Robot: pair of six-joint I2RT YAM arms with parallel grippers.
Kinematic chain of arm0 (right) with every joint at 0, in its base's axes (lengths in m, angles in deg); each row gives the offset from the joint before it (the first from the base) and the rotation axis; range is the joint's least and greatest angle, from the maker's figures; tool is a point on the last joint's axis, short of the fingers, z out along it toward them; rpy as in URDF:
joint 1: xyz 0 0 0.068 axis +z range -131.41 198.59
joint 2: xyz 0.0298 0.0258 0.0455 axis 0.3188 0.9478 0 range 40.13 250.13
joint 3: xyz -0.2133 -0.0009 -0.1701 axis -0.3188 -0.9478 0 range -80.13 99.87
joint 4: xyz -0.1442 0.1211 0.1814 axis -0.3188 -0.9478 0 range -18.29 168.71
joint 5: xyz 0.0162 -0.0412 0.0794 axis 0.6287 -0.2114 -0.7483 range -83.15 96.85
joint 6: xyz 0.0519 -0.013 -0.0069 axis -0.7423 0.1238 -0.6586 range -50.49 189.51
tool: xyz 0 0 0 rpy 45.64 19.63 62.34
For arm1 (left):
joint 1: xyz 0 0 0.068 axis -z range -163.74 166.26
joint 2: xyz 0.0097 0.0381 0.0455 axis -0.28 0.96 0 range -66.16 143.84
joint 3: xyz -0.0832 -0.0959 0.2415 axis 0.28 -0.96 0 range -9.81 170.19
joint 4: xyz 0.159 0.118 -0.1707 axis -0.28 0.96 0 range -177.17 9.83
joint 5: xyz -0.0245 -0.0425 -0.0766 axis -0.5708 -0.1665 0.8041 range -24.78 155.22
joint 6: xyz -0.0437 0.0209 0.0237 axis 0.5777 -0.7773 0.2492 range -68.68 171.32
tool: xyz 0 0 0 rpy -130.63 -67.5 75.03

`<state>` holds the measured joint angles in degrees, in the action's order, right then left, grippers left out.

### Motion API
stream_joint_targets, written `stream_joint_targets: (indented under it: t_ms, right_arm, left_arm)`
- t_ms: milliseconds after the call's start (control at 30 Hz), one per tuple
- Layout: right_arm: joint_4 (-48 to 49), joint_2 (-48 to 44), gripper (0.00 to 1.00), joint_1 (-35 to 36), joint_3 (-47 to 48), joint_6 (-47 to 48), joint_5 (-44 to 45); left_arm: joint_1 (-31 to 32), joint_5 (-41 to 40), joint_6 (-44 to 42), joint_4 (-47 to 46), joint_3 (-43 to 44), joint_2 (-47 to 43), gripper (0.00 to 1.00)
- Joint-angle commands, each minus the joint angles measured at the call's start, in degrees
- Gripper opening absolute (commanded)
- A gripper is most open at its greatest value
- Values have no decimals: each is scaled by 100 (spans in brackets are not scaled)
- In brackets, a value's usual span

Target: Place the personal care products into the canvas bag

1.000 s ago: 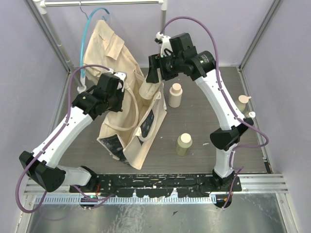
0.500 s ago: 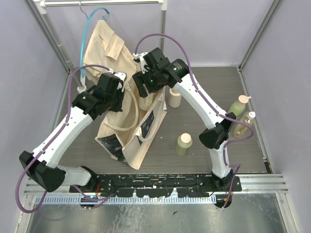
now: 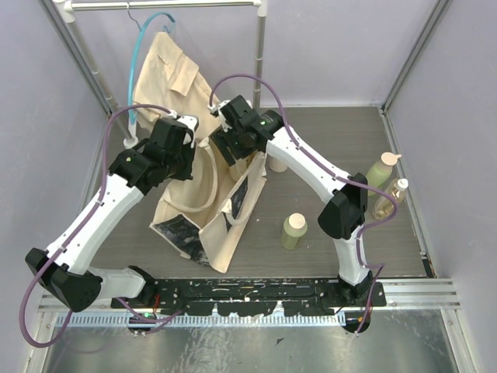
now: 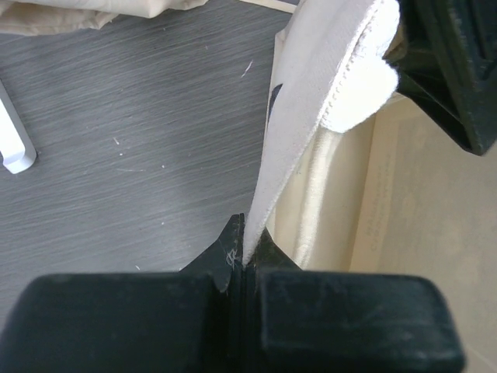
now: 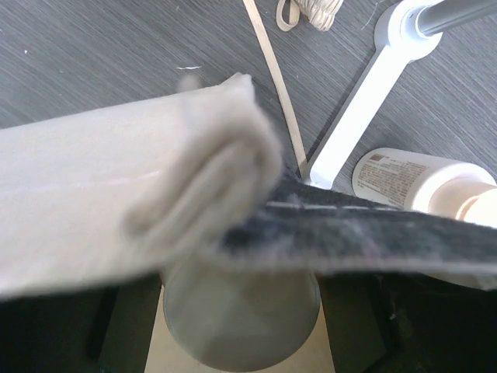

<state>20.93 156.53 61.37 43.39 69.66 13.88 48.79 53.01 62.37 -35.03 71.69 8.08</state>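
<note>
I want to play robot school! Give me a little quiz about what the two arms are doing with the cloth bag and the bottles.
1. True or false: the left gripper pinches an edge of the cream canvas bag.
2. Pick one: what does the right gripper hold? A) a cream round bottle B) a red spoon C) nothing
3. Fill the gap: the yellow-green bottle with a cream round cap nearest the arm bases stands on the dark grey table, ____ the bag.

Key: 1 true; 2 A; 3 outside.
</note>
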Motion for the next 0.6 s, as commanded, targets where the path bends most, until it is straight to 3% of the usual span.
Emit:
stream_joint_targets:
  t_ms: [0, 567]
  right_arm:
    - [902, -378, 1, -131, -304, 95, 492]
    - [919, -306, 1, -193, -1670, 3, 316]
  left_arm:
    - [-8, -276, 107, 24, 25, -375, 0]
    - [-10, -436, 28, -86, -257, -339, 0]
